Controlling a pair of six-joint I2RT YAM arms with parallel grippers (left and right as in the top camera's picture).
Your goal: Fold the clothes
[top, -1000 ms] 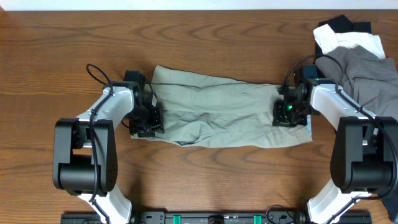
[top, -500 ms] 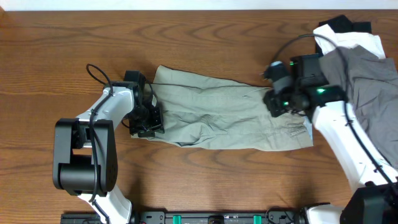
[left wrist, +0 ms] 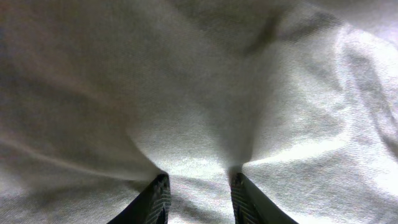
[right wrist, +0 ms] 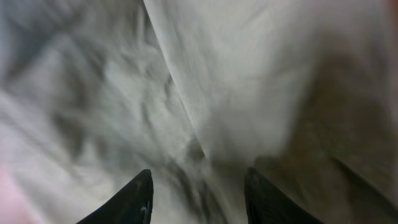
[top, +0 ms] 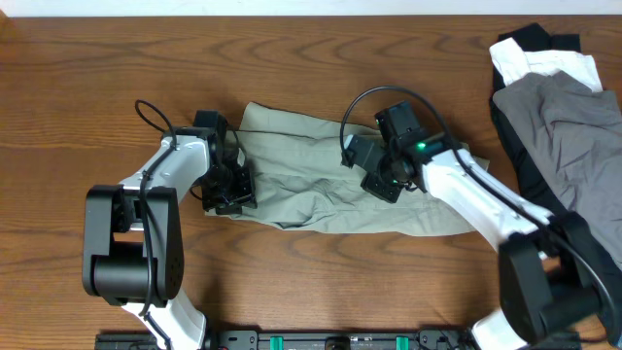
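The clothes, a pair of light khaki-green shorts [top: 311,175], lie spread and wrinkled across the middle of the table. At their left edge my left gripper [top: 228,194] is part open on a raised fold of the cloth. In the left wrist view the fabric [left wrist: 199,93] bunches between the fingertips of the left gripper [left wrist: 199,182]. My right gripper [top: 381,180] hovers over the middle-right of the shorts with its jaws open. The right wrist view is blurred: the right gripper [right wrist: 199,180] has only cloth [right wrist: 236,74] beneath it. The right arm hides part of the shorts' right end.
A pile of other garments sits at the table's far right: a slate-grey one [top: 564,117] on top, a white one [top: 544,63] and a black one [top: 535,39] behind it. Bare wooden table [top: 311,58] lies behind and in front of the shorts.
My right arm has swung left from the shorts' right end to their middle, and its jaws have gone from shut to open. The left arm has not moved.
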